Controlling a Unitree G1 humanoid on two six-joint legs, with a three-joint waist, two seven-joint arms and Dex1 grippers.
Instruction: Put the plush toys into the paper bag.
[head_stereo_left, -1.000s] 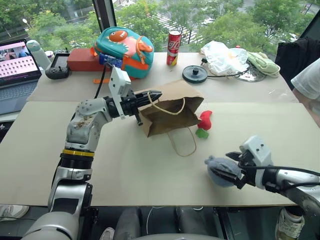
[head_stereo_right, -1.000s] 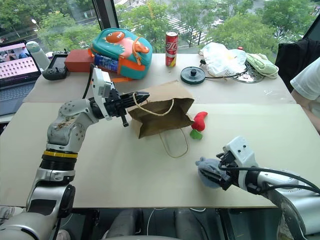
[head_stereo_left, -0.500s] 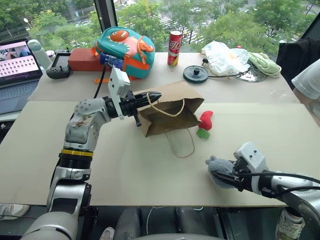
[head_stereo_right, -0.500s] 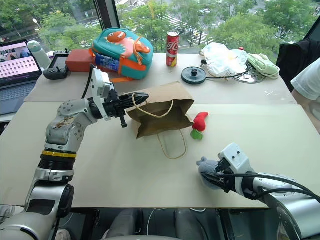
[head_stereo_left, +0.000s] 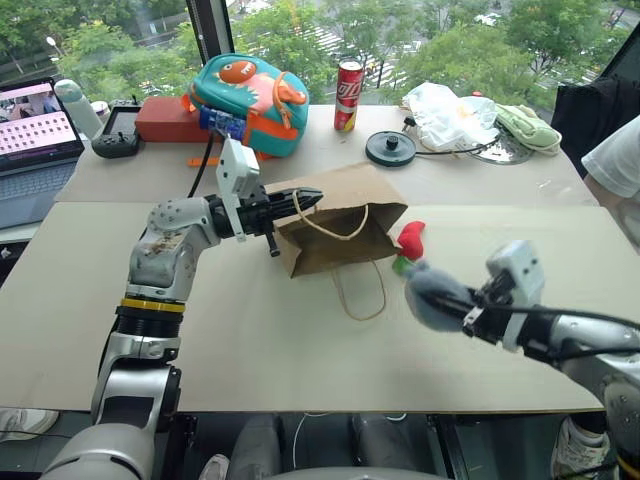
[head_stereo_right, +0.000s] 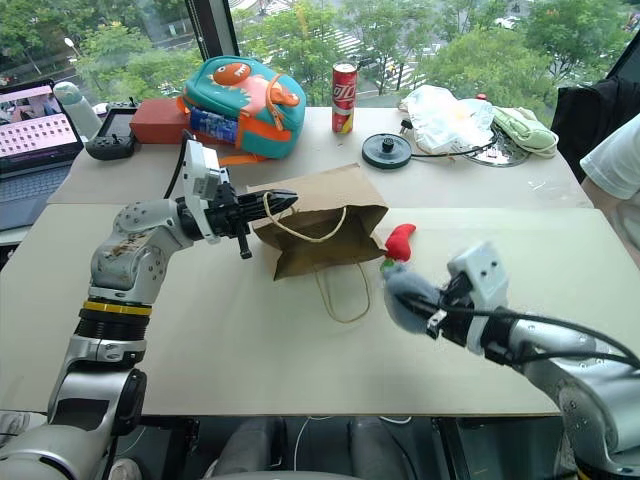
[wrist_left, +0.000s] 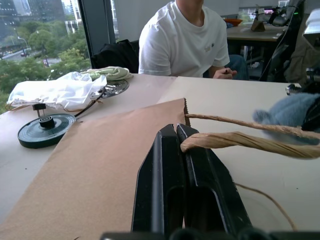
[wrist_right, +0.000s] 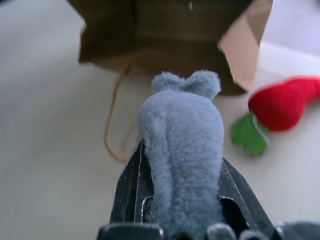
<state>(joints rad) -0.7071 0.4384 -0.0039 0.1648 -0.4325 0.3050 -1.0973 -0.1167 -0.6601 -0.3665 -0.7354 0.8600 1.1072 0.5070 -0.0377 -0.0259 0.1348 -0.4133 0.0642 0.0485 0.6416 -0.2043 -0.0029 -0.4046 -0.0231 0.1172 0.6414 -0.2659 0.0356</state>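
2 plush toys: 1 fuzzy round grey-blue toy (wrist_right: 182, 150) clamped in right gripper (head_stereo_left: 452, 305), lifted before the paper bag (head_stereo_left: 335, 225) mouth; 1 smooth red pepper toy (head_stereo_left: 408, 243) on table (head_stereo_left: 250, 340) beside bag. Left gripper (wrist_left: 184, 150) closed, pinching 1 twisted cord handle (wrist_left: 240, 141) of the brown kraft bag.

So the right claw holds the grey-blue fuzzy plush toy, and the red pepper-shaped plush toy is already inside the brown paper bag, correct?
Not quite. The right claw does hold the grey-blue fuzzy plush toy, but the red pepper-shaped plush toy lies on the table beside the brown paper bag, as the left eye view shows.
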